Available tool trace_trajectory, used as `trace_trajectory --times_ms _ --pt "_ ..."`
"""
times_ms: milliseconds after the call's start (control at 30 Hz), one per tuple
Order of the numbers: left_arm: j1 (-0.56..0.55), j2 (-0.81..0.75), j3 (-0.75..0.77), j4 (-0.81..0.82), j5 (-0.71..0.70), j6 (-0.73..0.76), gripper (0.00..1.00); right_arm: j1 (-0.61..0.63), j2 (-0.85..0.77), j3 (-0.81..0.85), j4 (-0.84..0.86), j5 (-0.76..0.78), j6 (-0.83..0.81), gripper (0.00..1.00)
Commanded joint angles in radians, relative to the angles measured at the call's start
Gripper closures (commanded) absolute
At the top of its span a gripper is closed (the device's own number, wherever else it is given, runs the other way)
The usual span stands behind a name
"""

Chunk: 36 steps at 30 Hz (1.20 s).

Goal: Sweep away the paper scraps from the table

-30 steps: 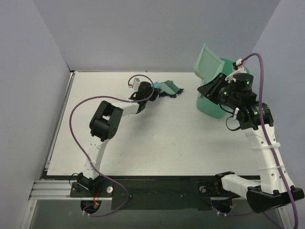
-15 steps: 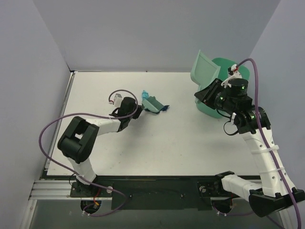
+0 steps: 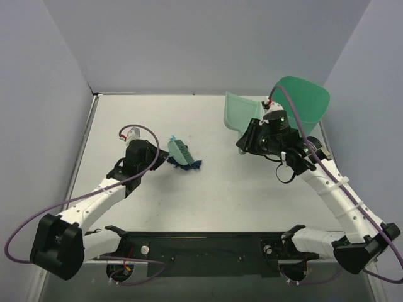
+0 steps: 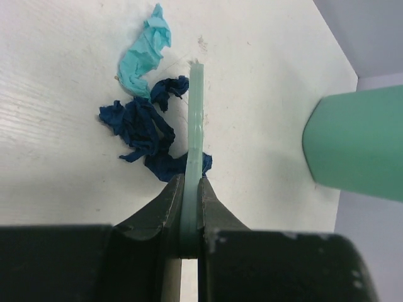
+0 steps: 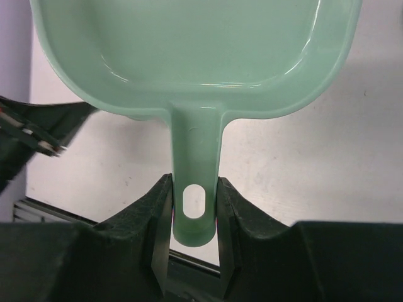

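My left gripper (image 3: 161,157) is shut on the green hand brush (image 3: 180,151), left of the middle of the white table (image 3: 220,201). Dark navy paper scraps (image 3: 190,166) lie bunched against the brush. In the left wrist view the brush (image 4: 196,119) stands edge-on between my jaws (image 4: 191,189), with navy scraps (image 4: 143,129) and a teal scrap (image 4: 143,53) on its left side. My right gripper (image 3: 247,139) is shut on the handle (image 5: 195,170) of a light green dustpan (image 3: 242,112), which is held tilted above the table's far right.
A darker green bin (image 3: 305,104) sits at the far right corner behind the dustpan. Grey walls close the left, back and right sides. The bin shows at the right of the left wrist view.
My left gripper has dragged the brush and scraps from the far middle toward the near left. My right gripper has carried the dustpan leftward, away from the bin.
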Motion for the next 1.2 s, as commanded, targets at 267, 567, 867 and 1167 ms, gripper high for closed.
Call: trace_trajectory --times_ms 267,567,867,1167 --pt "0.099 -0.081 0.475 -0.509 0.092 0.696 1.0 0.123 0.175 -0.116 -0.151 0.019 -0.185 1.0" --pt "0.141 0.23 0.715 -0.509 0.012 0.981 1.0 0.298 0.286 -0.199 -0.202 0.039 -0.27 1.0" --pt "0.118 0.447 0.894 -0.613 -0.048 1.11 1.0 0.386 0.439 -0.154 -0.251 0.082 -0.363 1.0" --pt "0.04 0.621 1.032 -0.782 0.033 1.21 1.0 0.398 0.603 -0.029 -0.265 0.085 -0.431 1.0"
